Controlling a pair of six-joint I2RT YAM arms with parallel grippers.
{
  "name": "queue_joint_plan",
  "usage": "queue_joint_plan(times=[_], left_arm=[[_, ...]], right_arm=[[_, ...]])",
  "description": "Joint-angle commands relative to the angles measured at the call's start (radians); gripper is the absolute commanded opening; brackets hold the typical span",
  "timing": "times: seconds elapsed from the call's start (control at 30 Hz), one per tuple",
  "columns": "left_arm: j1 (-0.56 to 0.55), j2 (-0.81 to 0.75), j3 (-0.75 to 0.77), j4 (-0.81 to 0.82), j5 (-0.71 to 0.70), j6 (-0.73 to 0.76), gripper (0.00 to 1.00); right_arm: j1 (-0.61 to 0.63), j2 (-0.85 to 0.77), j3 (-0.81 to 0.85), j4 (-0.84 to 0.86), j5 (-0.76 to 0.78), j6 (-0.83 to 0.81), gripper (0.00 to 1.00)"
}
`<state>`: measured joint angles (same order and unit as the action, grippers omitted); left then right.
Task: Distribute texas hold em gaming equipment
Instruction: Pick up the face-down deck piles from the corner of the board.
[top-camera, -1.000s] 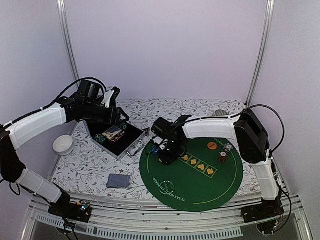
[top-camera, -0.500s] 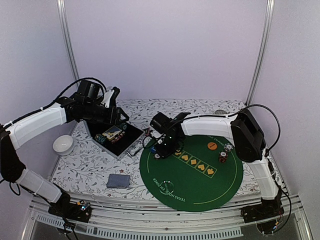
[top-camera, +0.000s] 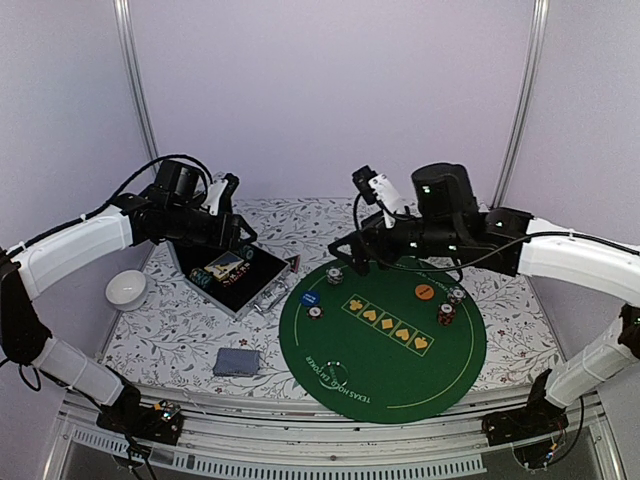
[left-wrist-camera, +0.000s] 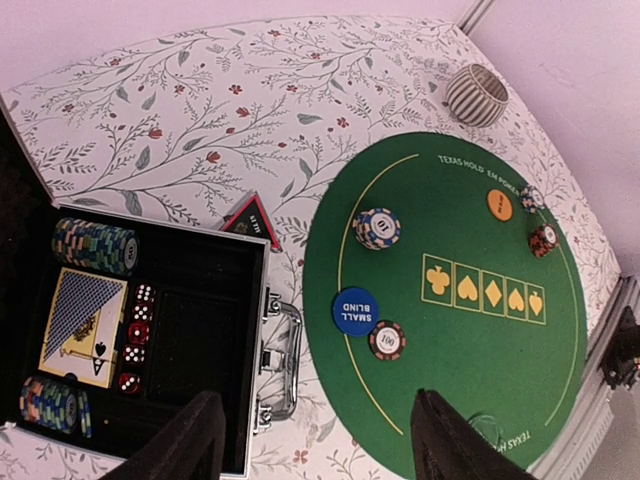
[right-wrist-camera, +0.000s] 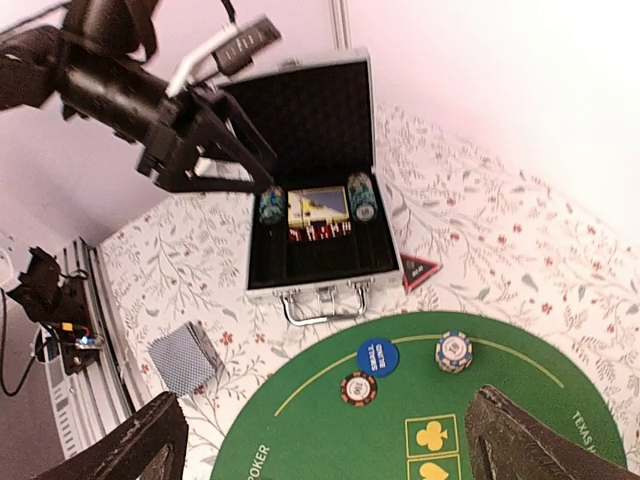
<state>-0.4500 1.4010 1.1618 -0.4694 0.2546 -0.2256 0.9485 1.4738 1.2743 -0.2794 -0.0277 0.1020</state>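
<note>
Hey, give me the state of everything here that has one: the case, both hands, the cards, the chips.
Case: open, lid up.
Left hand: open, empty.
Right hand: open, empty.
Card deck: face down.
Small blind disc: flat on the mat, lettering up.
Blue-white chip stack: upright on the mat.

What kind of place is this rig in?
Probably a lab test booth, staged as a card table: plain white walls with metal posts, floral tablecloth, round green poker mat, open chip case.
</note>
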Motion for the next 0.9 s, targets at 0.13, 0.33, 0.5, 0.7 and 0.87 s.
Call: queue_joint_plan(times=[0.13, 0.33, 0.5, 0.7, 0.87], left_arm=[[-0.071, -0.091, -0.050, 0.080, 0.164, 0.146, 0.71], [-0.391, -0.133, -0.039, -0.067, 0.002, 0.369, 0.77], [-0.610, -0.073, 0.008, -0.295, -0.183, 0.417, 0.83], [-0.847, 0.122, 0.150, -0.641, -0.496, 0.436, 0.85], [-0.825, 0.224, 0.028, -0.774, -0.524, 0.500, 0.87]], right_arm=[[-0.022, -0.213, -0.219, 0.253, 0.012, -0.029, 0.99], [-0.032, -0.231, -0.237, 0.210, 0.019, -0.046, 0.99], [-0.044, -0.230, -0.255, 0.193, -0.005, -0.065, 0.99], [-0.090, -0.251, -0.315, 0.190, -0.028, -0.058, 0.99], [-0.101, -0.274, -0.378, 0.190, -0.015, -0.021, 0.99]])
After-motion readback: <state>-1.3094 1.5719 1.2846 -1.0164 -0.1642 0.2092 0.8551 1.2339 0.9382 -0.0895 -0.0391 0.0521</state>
